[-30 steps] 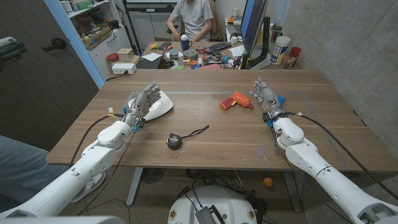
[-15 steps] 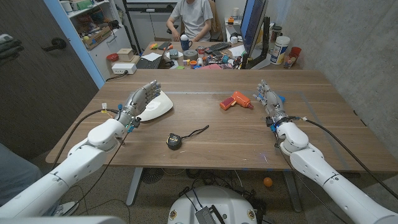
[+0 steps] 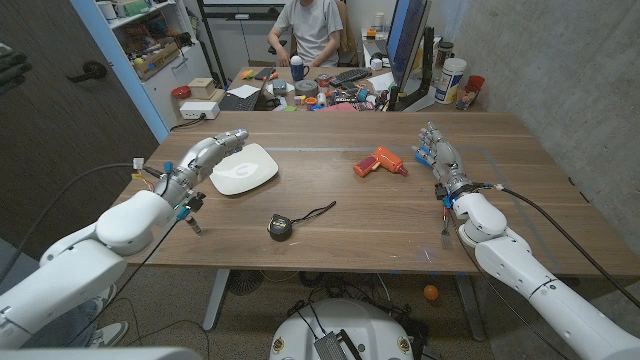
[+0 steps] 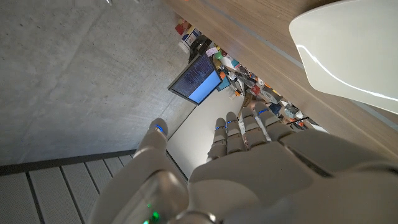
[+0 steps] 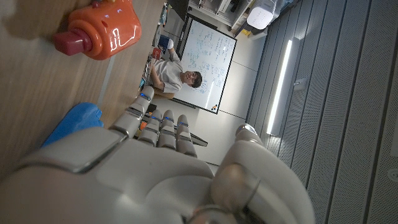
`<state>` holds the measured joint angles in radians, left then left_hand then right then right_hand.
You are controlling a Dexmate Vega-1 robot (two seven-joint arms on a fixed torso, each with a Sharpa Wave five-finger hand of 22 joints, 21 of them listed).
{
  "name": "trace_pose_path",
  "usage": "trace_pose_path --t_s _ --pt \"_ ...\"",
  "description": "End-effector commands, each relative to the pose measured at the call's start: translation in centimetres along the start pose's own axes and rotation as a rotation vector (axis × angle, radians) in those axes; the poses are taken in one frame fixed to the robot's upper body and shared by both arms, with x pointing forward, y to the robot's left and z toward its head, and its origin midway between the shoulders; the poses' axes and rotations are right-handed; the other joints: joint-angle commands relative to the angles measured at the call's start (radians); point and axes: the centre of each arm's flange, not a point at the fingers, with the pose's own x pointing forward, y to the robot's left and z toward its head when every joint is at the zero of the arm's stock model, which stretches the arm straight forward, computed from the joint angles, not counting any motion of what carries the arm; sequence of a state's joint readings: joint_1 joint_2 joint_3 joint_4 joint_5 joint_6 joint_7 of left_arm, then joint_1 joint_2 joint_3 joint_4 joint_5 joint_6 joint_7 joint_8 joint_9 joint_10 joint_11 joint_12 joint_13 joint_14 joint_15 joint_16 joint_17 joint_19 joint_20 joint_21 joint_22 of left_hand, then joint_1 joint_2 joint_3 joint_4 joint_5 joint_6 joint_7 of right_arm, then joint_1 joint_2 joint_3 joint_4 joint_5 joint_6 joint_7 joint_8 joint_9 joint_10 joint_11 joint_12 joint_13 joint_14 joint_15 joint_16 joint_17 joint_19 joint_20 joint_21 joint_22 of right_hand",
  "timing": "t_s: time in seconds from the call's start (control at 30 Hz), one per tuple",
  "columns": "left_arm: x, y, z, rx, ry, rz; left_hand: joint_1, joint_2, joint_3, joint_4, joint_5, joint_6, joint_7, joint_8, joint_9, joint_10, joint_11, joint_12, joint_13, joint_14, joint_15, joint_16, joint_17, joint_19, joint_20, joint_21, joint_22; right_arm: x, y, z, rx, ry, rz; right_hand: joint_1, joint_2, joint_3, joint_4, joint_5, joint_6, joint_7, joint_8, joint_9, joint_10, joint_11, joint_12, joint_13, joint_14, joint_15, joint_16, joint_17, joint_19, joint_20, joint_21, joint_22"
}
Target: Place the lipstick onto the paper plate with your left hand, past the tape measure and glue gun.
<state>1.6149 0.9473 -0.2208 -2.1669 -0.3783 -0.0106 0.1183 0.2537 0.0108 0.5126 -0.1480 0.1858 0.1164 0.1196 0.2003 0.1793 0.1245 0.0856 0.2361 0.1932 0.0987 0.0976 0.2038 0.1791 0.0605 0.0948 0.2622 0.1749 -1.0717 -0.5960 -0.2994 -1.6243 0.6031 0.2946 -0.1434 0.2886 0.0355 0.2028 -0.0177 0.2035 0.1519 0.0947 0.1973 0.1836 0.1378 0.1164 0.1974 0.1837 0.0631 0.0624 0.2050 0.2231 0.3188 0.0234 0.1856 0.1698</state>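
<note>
A white paper plate [image 3: 250, 170] [image 4: 348, 50] lies at the table's far left. My left hand [image 3: 205, 157] [image 4: 249, 155] hovers just left of it, fingers stretched out toward its rim and holding nothing. A black tape measure [image 3: 281, 227] with a loose strap sits in the middle near the front. The orange glue gun [image 3: 380, 162] [image 5: 99, 28] lies right of centre. My right hand [image 3: 445, 165] [image 5: 155, 162] stands beyond the glue gun on the right, fingers straight, empty.
A small blue object [image 3: 424, 152] [image 5: 74, 124] lies on the table beside my right hand. Behind the table a person [image 3: 305, 30] sits at a cluttered desk [image 3: 320, 90] with a monitor [image 3: 408, 40].
My left hand has drawn back to the left off the plate, so more of the plate now shows. My right hand has shifted slightly to the right.
</note>
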Motion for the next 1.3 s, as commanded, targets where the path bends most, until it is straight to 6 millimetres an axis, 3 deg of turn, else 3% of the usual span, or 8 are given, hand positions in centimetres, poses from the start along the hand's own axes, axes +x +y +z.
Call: trace_pose_path --t_s 0.03,0.4,0.73,0.83,0.87,0.97,1.23,1.3 --pt "-6.9 2.1 4.1 0.265 0.120 0.022 0.019 0.002 0.006 -0.009 -0.005 0.009 -0.004 0.008 0.005 0.007 -0.005 0.004 0.006 0.014 0.000 0.003 0.002 0.008 0.003 -0.002 0.001 -0.1 -1.0 0.6 0.011 -0.016 0.016 -0.005 0.004 -0.002 0.000 0.007 0.009 -0.003 0.003 0.002 0.010 0.000 0.005 0.004 0.007 0.001 0.010 -0.001 0.002 0.004 0.007 0.002" --pt "-10.9 3.6 5.1 0.404 0.240 0.035 0.088 0.024 0.032 -0.028 -0.003 0.034 -0.009 0.016 0.007 0.043 -0.012 0.014 0.010 0.045 -0.002 0.005 0.001 0.032 0.008 -0.009 0.002 0.5 -1.2 0.7 -0.002 -0.004 0.030 -0.007 0.004 -0.004 0.000 0.007 0.010 -0.003 0.002 0.002 0.011 -0.002 0.004 0.004 0.013 0.003 0.011 -0.002 0.005 0.007 0.008 0.002" --pt "-12.2 4.4 5.9 0.512 0.325 0.018 0.141 0.031 0.049 -0.036 -0.001 0.046 -0.014 0.020 0.008 0.063 -0.021 0.019 0.012 0.065 -0.008 0.006 0.001 0.047 0.011 -0.014 0.002 1.2 -0.9 -0.1 0.002 0.015 0.037 -0.008 0.004 -0.005 -0.001 0.008 0.013 -0.005 0.002 0.003 0.011 0.001 0.003 0.004 0.016 0.003 0.012 -0.002 0.004 0.009 0.008 0.002" --pt "-12.4 4.7 6.0 0.541 0.367 0.014 0.176 0.028 0.057 -0.039 -0.001 0.055 -0.017 0.022 0.009 0.074 -0.023 0.021 0.014 0.080 -0.011 0.006 0.001 0.076 0.032 -0.011 0.001 1.3 -0.8 -0.4 0.004 0.022 0.036 -0.009 0.004 -0.005 -0.001 0.008 0.013 -0.005 0.002 0.003 0.010 -0.001 0.002 0.004 0.017 0.003 0.012 -0.002 0.004 0.010 0.008 0.002" --pt "-12.5 4.7 5.9 0.541 0.378 0.013 0.215 0.021 0.063 -0.038 -0.001 0.057 -0.020 0.020 0.010 0.079 -0.024 0.019 0.016 0.085 -0.012 0.002 0.001 0.107 0.090 -0.009 0.002 1.4 -0.8 -0.5 0.004 0.024 0.037 -0.009 0.004 -0.005 -0.001 0.008 0.013 -0.005 0.002 0.003 0.010 -0.001 0.002 0.004 0.017 0.004 0.012 -0.002 0.004 0.010 0.008 0.002" --pt "-12.6 4.9 5.8 0.549 0.408 0.008 0.241 0.015 0.065 -0.036 -0.001 0.067 -0.025 0.022 0.010 0.093 -0.033 0.023 0.019 0.098 -0.025 0.003 0.002 0.122 0.115 -0.011 0.003 1.4 -0.8 -0.7 0.006 0.026 0.034 -0.009 0.004 -0.005 -0.001 0.008 0.013 -0.005 0.002 0.003 0.010 0.000 0.002 0.004 0.018 0.004 0.012 -0.003 0.005 0.011 0.008 0.002" --pt "-12.2 4.9 5.9 0.638 0.494 -0.058 0.274 0.004 0.066 -0.036 0.000 0.067 -0.037 0.021 0.011 0.097 -0.036 0.024 0.023 0.128 -0.024 0.011 0.003 0.161 0.122 -0.002 0.010 1.6 -0.9 -0.5 0.007 0.017 0.029 -0.010 0.003 -0.007 -0.002 0.009 0.013 -0.006 0.001 0.003 0.011 0.000 0.002 0.004 0.021 0.004 0.012 -0.003 0.006 0.012 0.008 0.002" --pt "-12.0 4.8 6.1 0.671 0.510 -0.067 0.307 0.000 0.068 -0.036 0.002 0.067 -0.044 0.021 0.012 0.088 -0.042 0.020 0.027 0.135 0.008 0.010 0.004 0.204 0.123 0.011 0.015 1.8 -0.8 -0.5 0.003 0.018 0.029 -0.010 0.003 -0.007 -0.002 0.009 0.013 -0.007 0.001 0.003 0.010 0.000 0.001 0.004 0.022 0.005 0.012 -0.003 0.006 0.012 0.009 0.002"
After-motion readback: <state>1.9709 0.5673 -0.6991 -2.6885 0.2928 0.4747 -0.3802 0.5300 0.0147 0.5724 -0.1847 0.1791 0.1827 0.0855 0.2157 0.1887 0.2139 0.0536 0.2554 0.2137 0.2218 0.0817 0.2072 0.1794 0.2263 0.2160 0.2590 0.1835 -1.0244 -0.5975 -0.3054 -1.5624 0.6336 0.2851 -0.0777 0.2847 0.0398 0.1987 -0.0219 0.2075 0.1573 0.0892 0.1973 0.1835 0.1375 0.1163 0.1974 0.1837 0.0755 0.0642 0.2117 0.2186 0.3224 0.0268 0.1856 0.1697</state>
